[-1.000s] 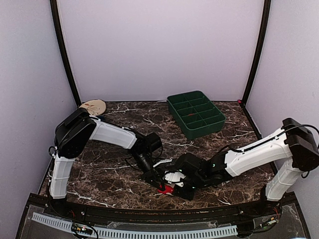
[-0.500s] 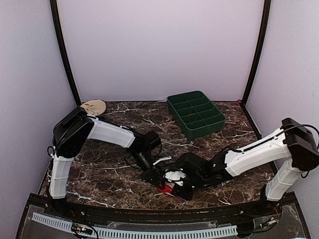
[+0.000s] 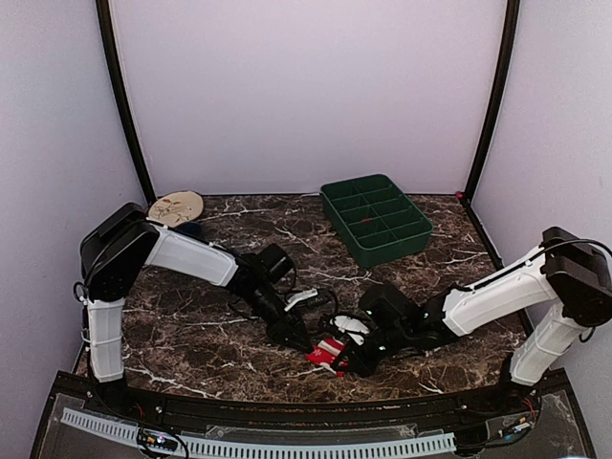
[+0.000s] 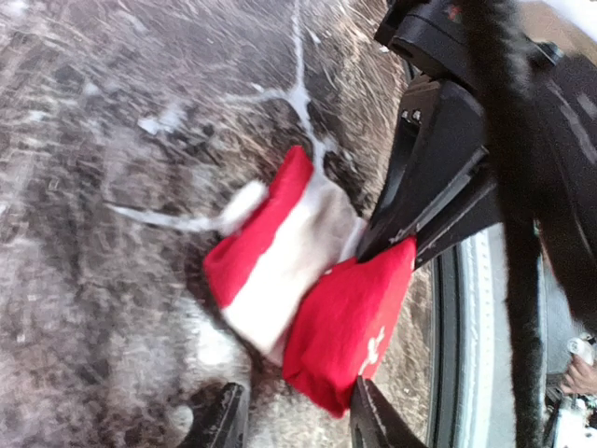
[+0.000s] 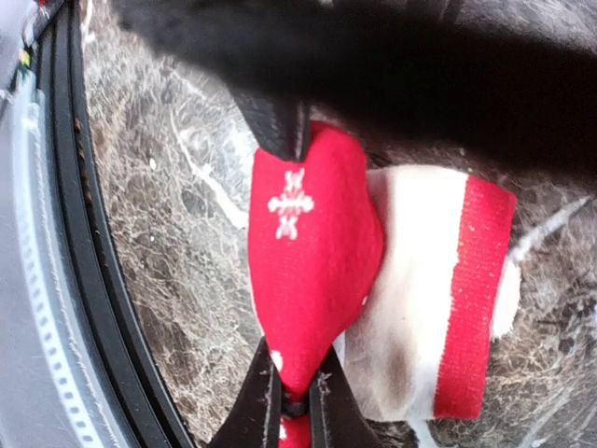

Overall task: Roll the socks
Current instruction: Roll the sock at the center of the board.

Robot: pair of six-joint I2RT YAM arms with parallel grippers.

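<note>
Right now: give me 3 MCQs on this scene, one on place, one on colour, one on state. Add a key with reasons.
1. Where do the socks lie?
A. by the back wall
B. in the far right corner
C. on the table, near its front edge

2. What colours are the socks?
A. blue and grey
B. red and white
C. green and black

3. What state is the right gripper in?
A. shut on the socks
B. wide open, clear of them
C. out of every view

Key:
1 C: the top view shows the bundle low in the picture, close to the front rail.
2 B: both wrist views show red fabric with a white band.
3 A: the right wrist view shows it pinching the red fabric.
</note>
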